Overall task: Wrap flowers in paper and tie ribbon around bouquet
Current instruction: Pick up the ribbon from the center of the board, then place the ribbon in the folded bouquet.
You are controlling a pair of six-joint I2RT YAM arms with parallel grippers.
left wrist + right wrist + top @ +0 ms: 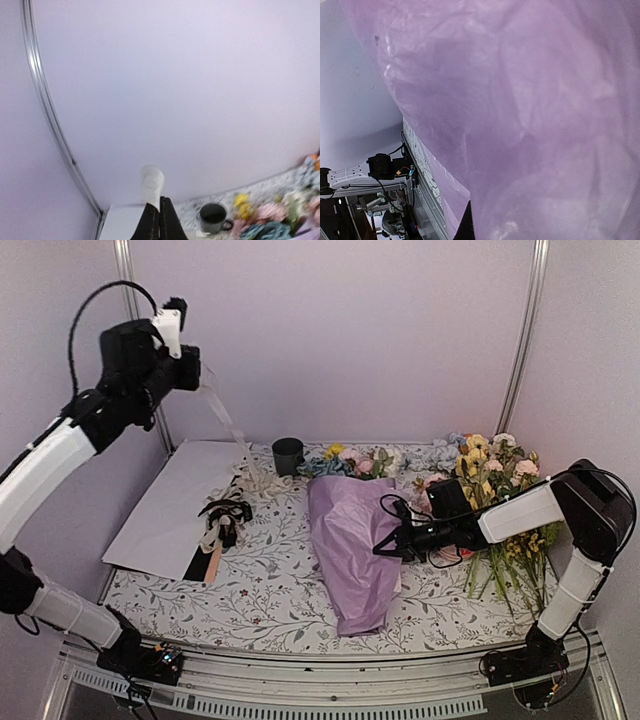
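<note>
Ribbon (226,423) held high at the upper left, wrapped bouquet (350,550) lying mid-counter.

At the upper left of the overhead view the left jaws are closed on the cream ribbon's top end. It slants down and to the right, reaching the counter (270,605) near the white sheet (165,510) and the dark mug (288,454). Just right of where it lands, the bouquet lies with its long axis up and down the frame. The flowers (360,462) are at the far end and the narrow end is nearest the arms. The right jaws sit closed against the paper's (530,110) right edge; I cannot tell whether they pinch a fold. My guess is the ribbon must next cross the bouquet sideways, and the left arm is the one placed to bring it.
</note>
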